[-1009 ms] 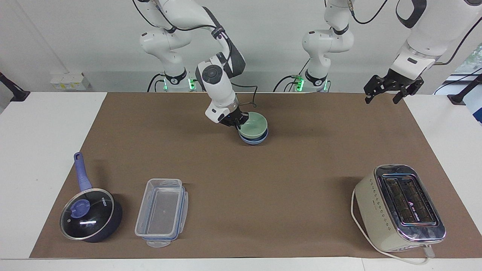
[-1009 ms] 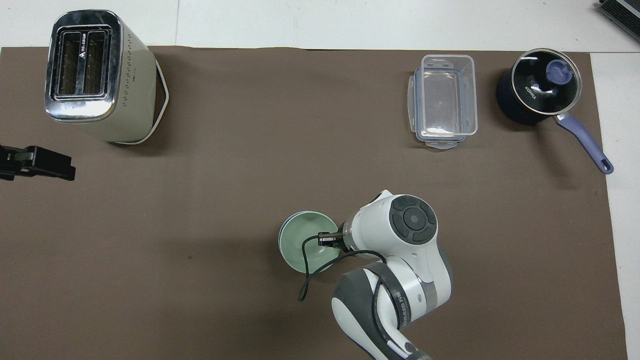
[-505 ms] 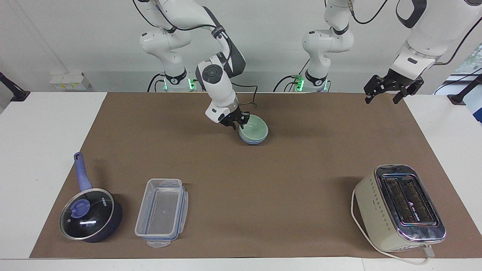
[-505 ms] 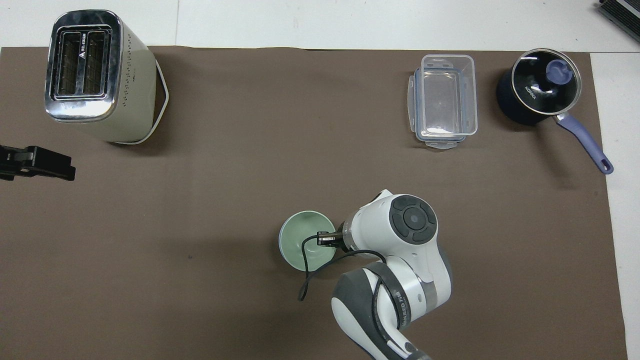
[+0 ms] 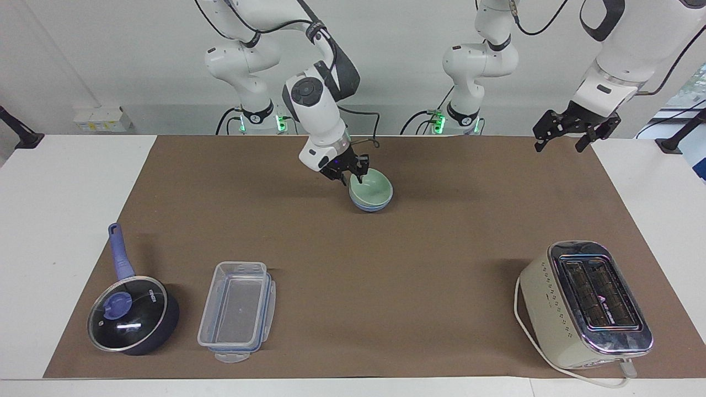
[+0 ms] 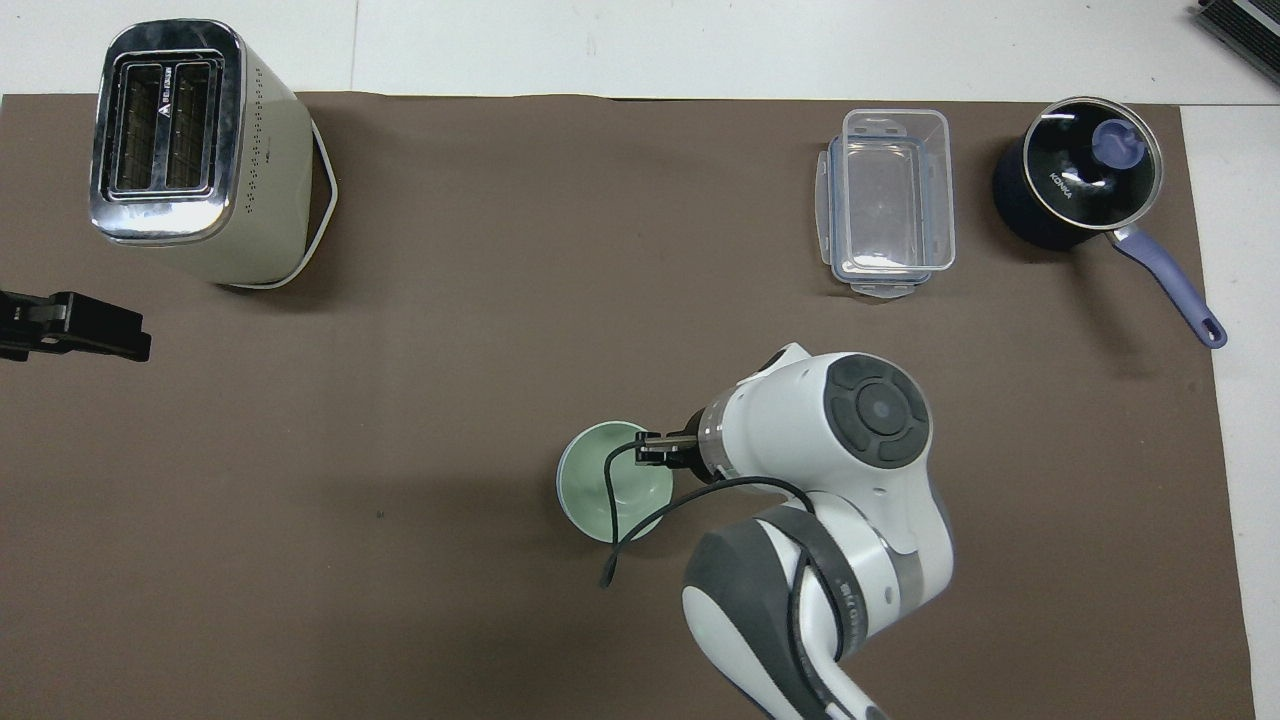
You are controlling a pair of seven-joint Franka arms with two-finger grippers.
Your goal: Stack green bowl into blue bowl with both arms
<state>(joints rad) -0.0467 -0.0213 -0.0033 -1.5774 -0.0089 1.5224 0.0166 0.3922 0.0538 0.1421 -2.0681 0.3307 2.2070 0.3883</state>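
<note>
Toward the middle of the worktop, the right pincer hangs with its jaws spread just over the rim of the green bowl, gripping nothing. That bowl, pale mint and matte, sits nested in the blue bowl, whose periwinkle wall shows only as a band beneath it, in the middle of the worktop near the robots. A fingertip catching the rim on withdrawal could tip or unseat the stack. The left pincer, jaws apart, waits over the left arm's end.

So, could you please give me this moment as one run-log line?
green bowl: nested in blue bowl | right gripper: open over bowl rim | left gripper: waiting, open
</note>
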